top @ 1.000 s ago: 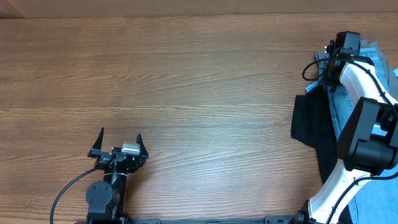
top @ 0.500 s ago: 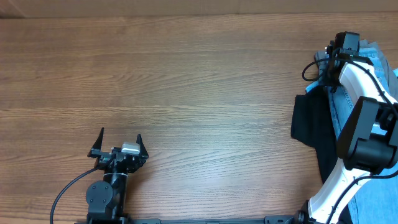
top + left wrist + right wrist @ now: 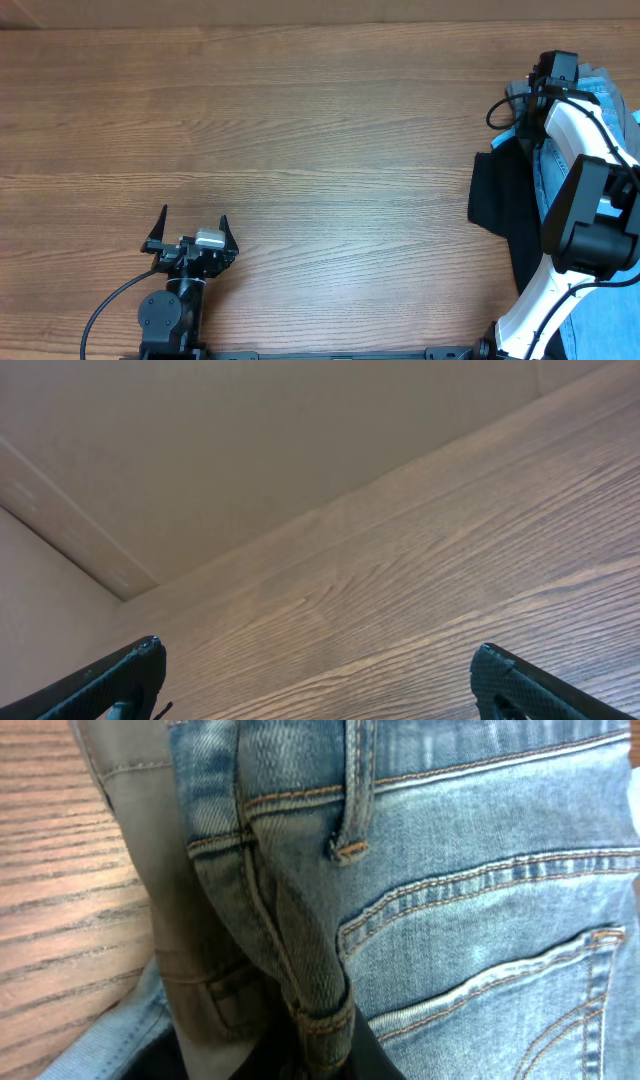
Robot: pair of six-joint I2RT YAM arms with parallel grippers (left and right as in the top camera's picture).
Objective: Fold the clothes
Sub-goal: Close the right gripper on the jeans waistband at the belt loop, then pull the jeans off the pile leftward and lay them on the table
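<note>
Over at the far right edge: right tool [image 3: 553, 72] is pressing together on a bunched fold of waistband, pinching the jeans [image 3: 480, 870].
Jeans: lying heaped at that edge, stitched back pocket facing the wrist camera.
Grey garment [image 3: 140, 850]: lying against the denim, touching it.
Black garment [image 3: 495, 200]: spreading onto the counter [image 3: 300, 130] beside the arm.
Left tool [image 3: 192, 222]: sitting spread wide near the front edge, well apart, gripping nothing.

Left claw [image 3: 192, 216] gapes wide; right claw [image 3: 550, 72], arm outstretched, is clamped.
</note>
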